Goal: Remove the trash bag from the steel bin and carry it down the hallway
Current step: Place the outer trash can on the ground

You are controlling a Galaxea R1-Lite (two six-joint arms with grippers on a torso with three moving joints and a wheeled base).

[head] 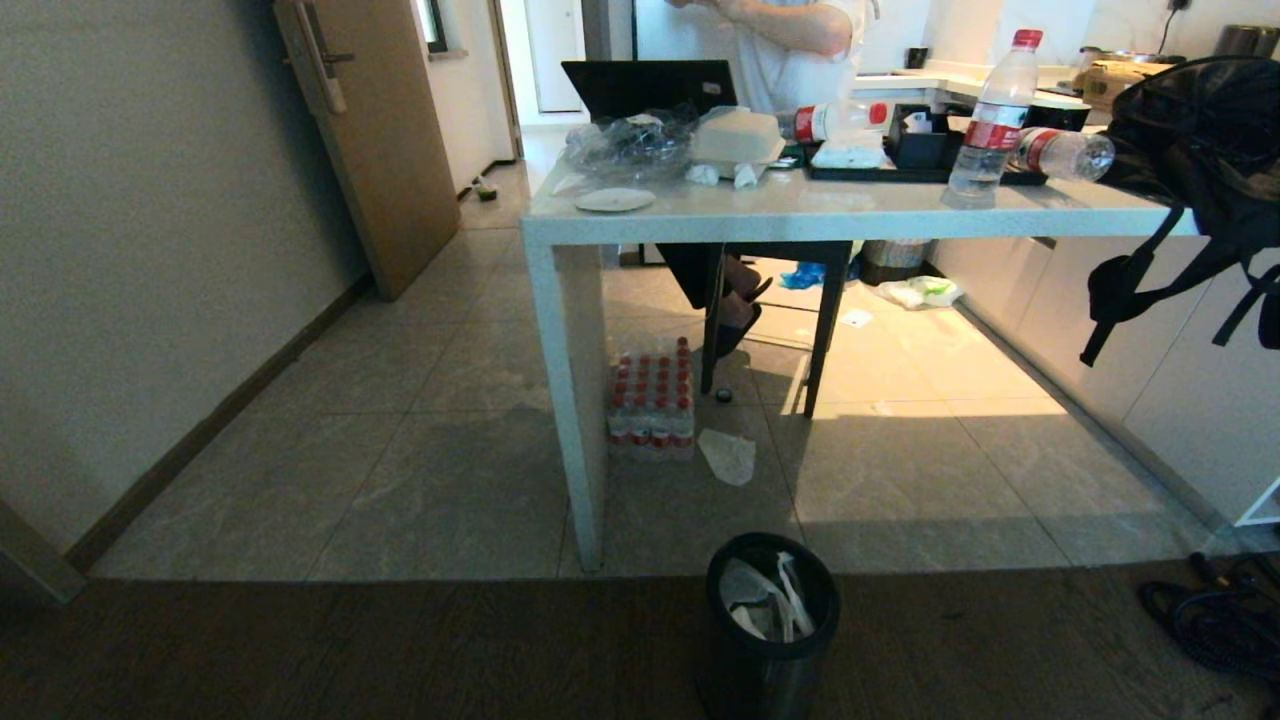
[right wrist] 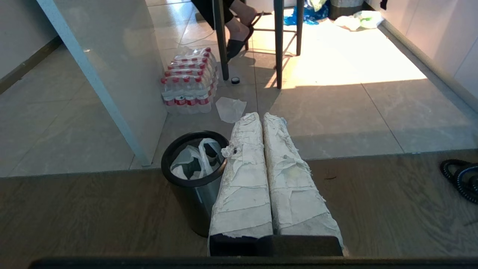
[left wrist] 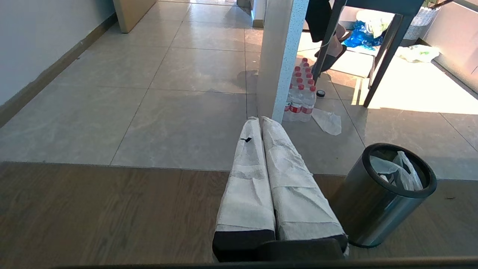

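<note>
The steel bin (head: 770, 630) stands on the dark wood floor just before the tiles, near the white table's leg; it also shows as the steel bin (left wrist: 384, 194) and the steel bin (right wrist: 194, 175). Inside it sits the thin white trash bag (head: 775, 600), its loop handles sticking up, seen too as the trash bag (left wrist: 399, 173) and the trash bag (right wrist: 198, 160). My left gripper (left wrist: 260, 118) hangs shut to the bin's left, holding nothing. My right gripper (right wrist: 260, 114) hangs shut to the bin's right, also holding nothing. Both have white-wrapped fingers. Neither arm shows in the head view.
A white table (head: 800, 215) with bottles, a laptop and a seated person (head: 780, 40) stands ahead. Under it lie a pack of water bottles (head: 652, 400) and a flat whitish bag (head: 728, 455). A black backpack (head: 1200, 170) hangs at right; cables (head: 1220, 610) lie on the floor. A doorway (head: 540, 60) opens far left.
</note>
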